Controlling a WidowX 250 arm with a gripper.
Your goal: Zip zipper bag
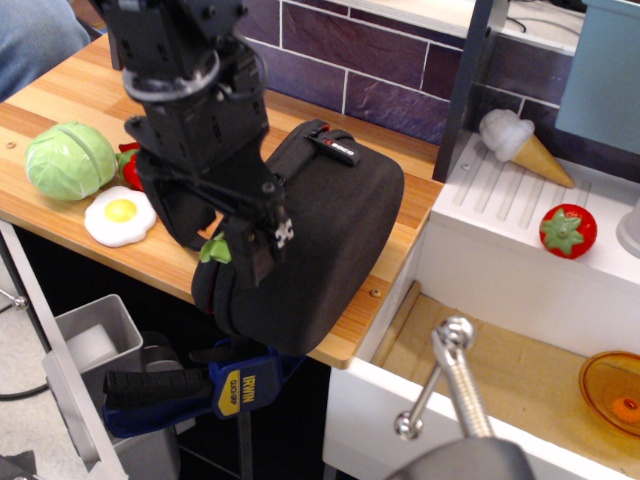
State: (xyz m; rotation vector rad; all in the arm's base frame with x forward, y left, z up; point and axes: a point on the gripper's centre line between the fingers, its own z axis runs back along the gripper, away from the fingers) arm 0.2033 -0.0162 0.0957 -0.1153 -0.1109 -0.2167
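The zipper bag [330, 250], a large black rounded case with a small logo tag [338, 147], lies on the wooden table [60, 95] and overhangs its front edge. My black gripper [225, 255] is low over the bag's left end, right at the lime-green pull tab [215, 250], of which only a sliver shows. The fingers [255, 250] hide the tab and the zipper there, so I cannot tell whether they hold it.
A green cabbage [68, 160], a fried egg [119, 215] and a red pepper [130, 168] lie left of the bag. A white sink unit [520, 250] at right holds an ice cream cone [520, 140], a tomato [567, 230] and an orange plate [612, 388]. A blue clamp [240, 390] sits under the table edge.
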